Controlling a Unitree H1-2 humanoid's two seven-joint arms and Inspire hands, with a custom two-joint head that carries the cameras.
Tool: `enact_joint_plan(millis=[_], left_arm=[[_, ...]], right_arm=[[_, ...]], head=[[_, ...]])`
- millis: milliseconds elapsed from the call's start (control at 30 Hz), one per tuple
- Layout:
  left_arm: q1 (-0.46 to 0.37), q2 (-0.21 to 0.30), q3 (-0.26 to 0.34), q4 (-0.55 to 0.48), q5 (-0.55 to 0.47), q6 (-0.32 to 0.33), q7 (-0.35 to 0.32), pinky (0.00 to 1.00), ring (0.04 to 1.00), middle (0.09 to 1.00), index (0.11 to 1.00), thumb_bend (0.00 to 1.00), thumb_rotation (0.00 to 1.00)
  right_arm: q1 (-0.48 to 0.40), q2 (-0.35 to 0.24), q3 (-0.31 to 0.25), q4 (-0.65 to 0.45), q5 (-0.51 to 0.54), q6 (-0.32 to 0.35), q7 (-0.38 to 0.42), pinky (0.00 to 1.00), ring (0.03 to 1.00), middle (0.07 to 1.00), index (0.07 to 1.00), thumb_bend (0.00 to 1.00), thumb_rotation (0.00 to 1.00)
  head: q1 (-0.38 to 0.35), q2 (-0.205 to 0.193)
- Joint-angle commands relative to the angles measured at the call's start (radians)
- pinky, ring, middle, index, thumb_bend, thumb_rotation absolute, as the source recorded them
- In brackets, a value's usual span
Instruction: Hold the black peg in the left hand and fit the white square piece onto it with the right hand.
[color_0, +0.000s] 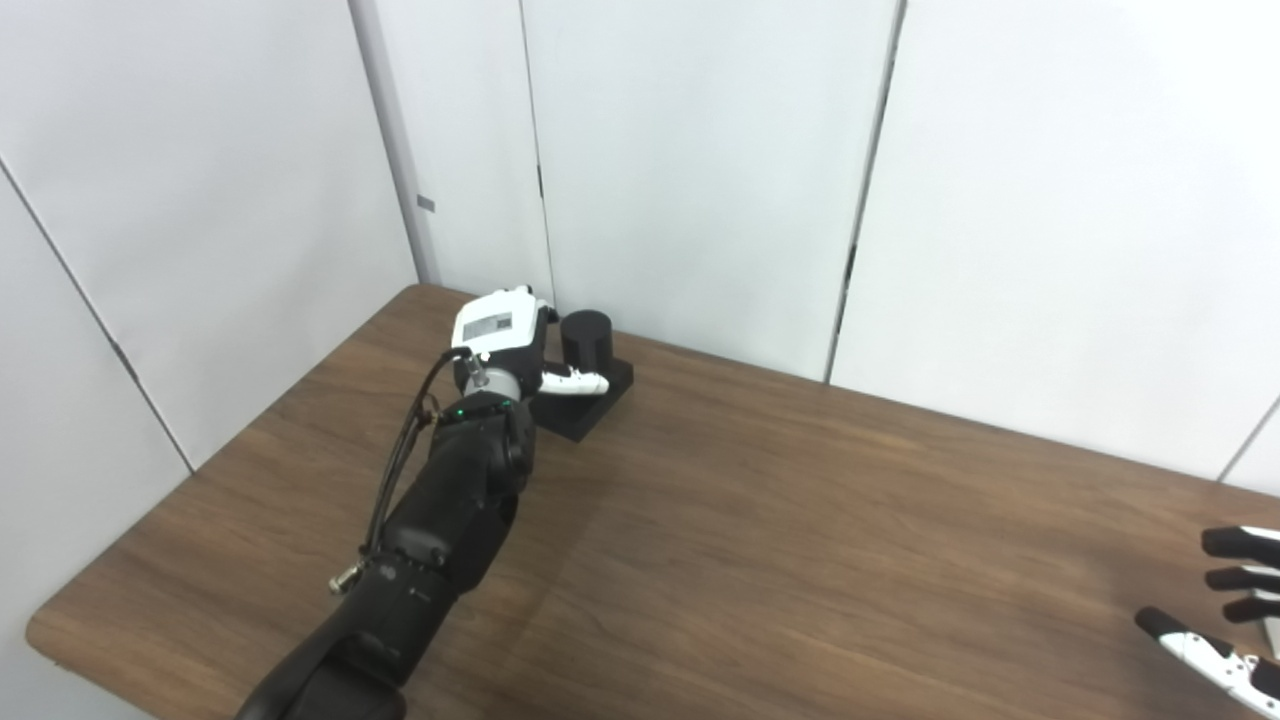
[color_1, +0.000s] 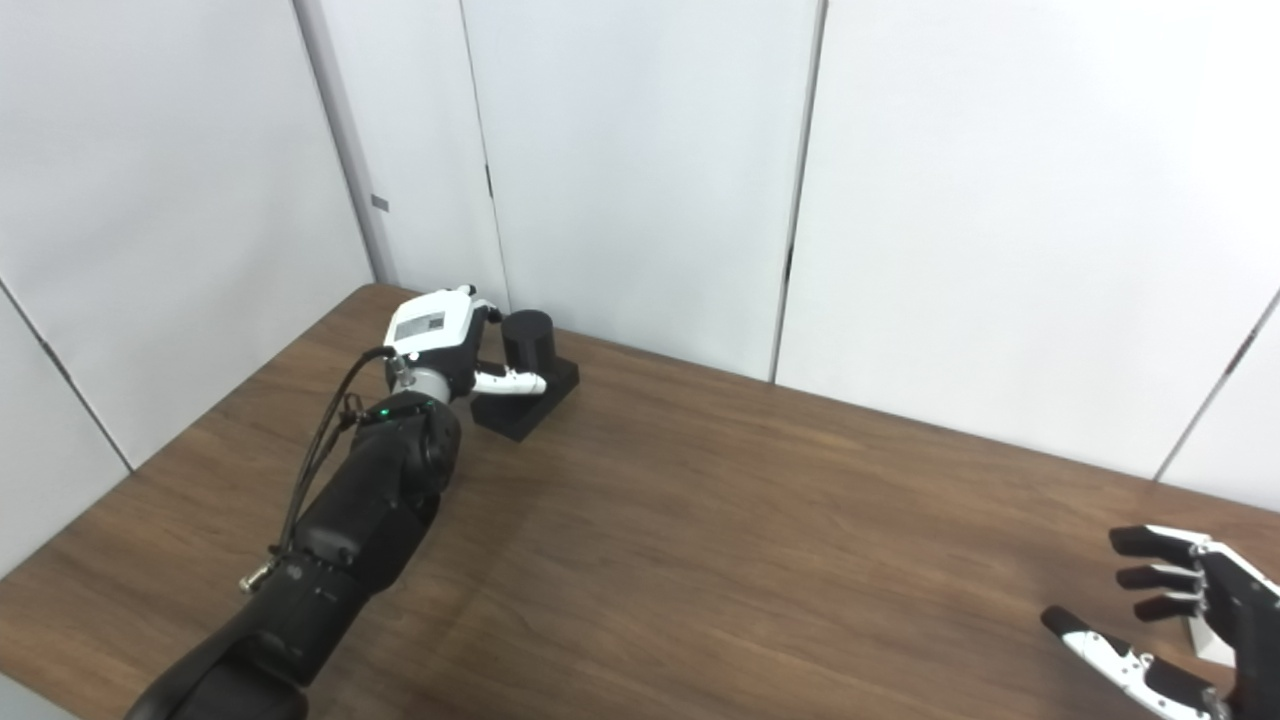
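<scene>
One peg: black cylinder upright on a black square base, far left of table near the wall. Left hand is at the peg, thumb lying across the base top, other fingers partly hidden behind the palm, but it's still open, not closed on it yet. Looks rigid, smooth plastic, probably light; base gives flat edges to grab, cylinder must stay clear for the fit. Right hand low right, fingers spread, empty. Small white bit just behind it, maybe the square piece, mostly hidden; one at most visible
</scene>
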Motion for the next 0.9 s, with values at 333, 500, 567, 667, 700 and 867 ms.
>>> enact_joint_plan(millis=[333,500,567,667,700,867], left_arm=[[-0.059,0.000,0.008,0.040,0.053,0.004,0.026,0.93,1.000,0.998,0.834,1.00,0.62],[-0.048,-0.015,0.022,0.042,0.059,0.004,0.016,0.95,1.000,1.000,0.833,1.00,0.61],[-0.045,-0.021,0.028,0.051,0.051,0.004,0.026,0.94,1.000,1.000,0.825,1.00,0.61],[-0.038,-0.021,0.021,0.063,0.041,0.004,0.046,0.93,1.000,0.996,0.809,1.00,0.62],[-0.036,-0.022,0.019,0.064,0.038,0.004,0.048,0.94,1.000,0.996,0.811,1.00,0.63],[-0.027,-0.032,0.016,0.075,0.037,0.004,0.043,0.94,1.000,0.998,0.860,1.00,0.63]], right_arm=[[-0.016,-0.013,-0.010,-0.052,-0.005,-0.004,0.004,0.45,0.560,0.634,0.596,0.60,0.00],[-0.014,-0.015,-0.012,-0.062,-0.003,0.005,0.007,0.44,0.553,0.631,0.592,0.60,0.00],[-0.014,-0.016,-0.012,-0.060,-0.003,0.000,0.006,0.44,0.552,0.631,0.588,0.60,0.00],[-0.013,-0.019,-0.012,-0.060,-0.005,-0.001,0.006,0.44,0.555,0.630,0.589,0.61,0.00],[-0.013,-0.020,-0.013,-0.062,-0.005,0.002,0.008,0.45,0.558,0.633,0.590,0.61,0.00],[-0.010,-0.022,-0.015,-0.062,0.000,0.007,0.011,0.46,0.567,0.643,0.601,0.60,0.00]], head=[[-0.004,0.011],[-0.003,0.018],[-0.002,0.020],[-0.001,0.021],[-0.002,0.025],[-0.002,0.029]])
